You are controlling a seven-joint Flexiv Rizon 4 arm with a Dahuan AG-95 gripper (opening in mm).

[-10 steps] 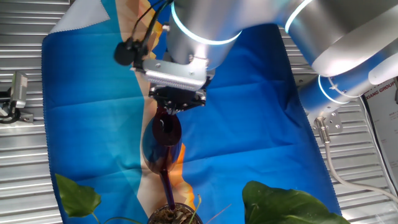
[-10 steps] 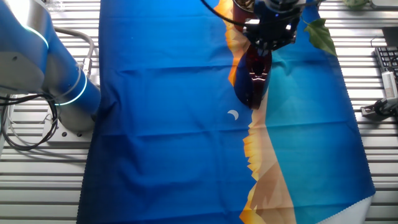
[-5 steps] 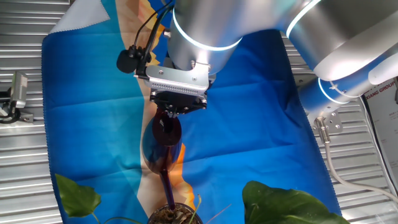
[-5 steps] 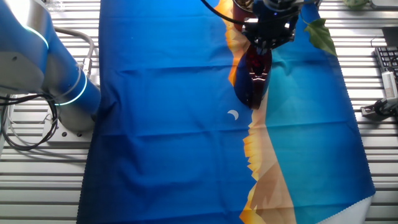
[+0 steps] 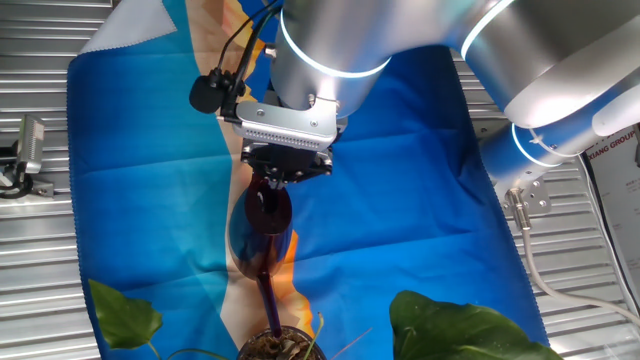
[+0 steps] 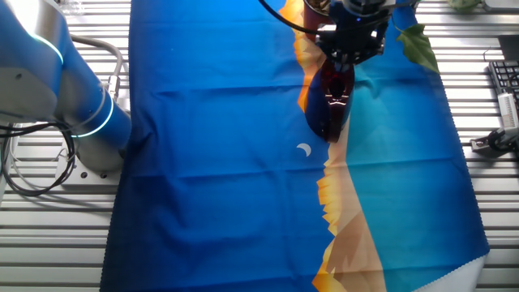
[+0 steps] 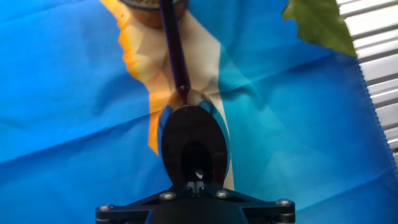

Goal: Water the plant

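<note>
Currently the risk is spillage onto the creased blue cloth (image 5: 400, 190) on the ribbed metal desk (image 5: 35, 260) if the thin spout drifts off the plant (image 5: 282, 345) at 6 o'clock in one fixed view. The claw (image 5: 285, 170) is clamped on the glossy, dark red, bulbous watering vessel (image 5: 262, 225).

A ribbed, silver metal surface (image 6: 486, 186) is lying under a large cloth (image 6: 211, 162) in deep blue, light blue, orange and tan, creased in places. A black keyboard (image 6: 504, 83) is sitting at one edge. Even, bright light is falling overall.
</note>
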